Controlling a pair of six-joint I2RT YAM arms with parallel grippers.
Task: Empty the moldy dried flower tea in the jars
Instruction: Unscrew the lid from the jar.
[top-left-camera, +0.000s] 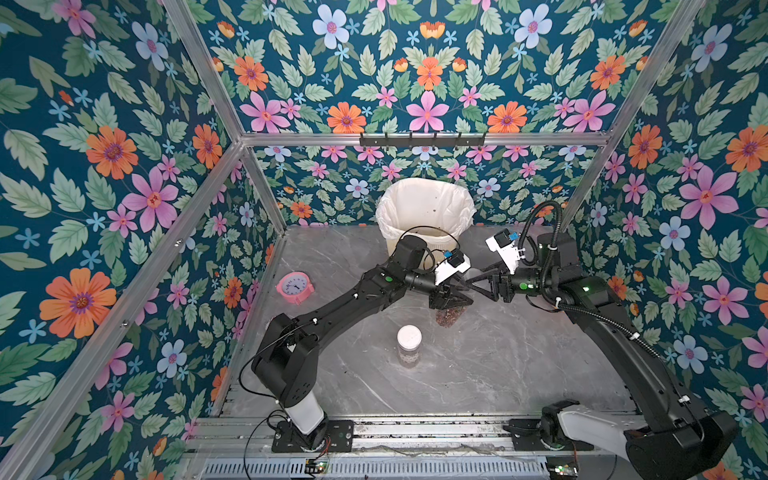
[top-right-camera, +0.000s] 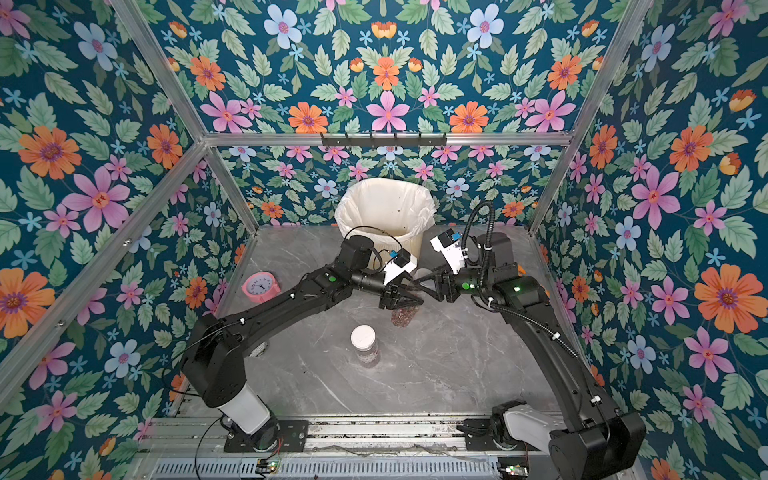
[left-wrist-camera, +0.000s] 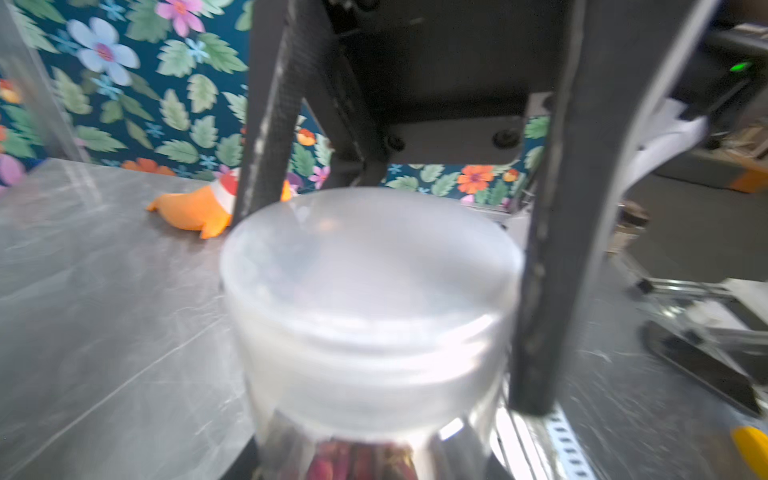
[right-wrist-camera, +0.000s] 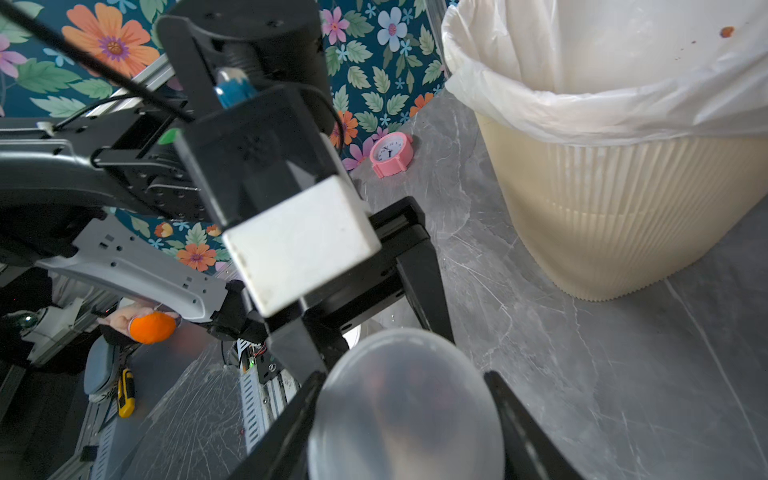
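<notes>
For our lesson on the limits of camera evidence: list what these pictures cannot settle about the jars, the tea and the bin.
- Mould on the dried flower tea: blurred in the left wrist view, too small in both top views.
- Whether the translucent lid is loose: its skirt hides the threads of the held jar.
- Bottom of the bin: the left arm crosses it in both top views.
</notes>
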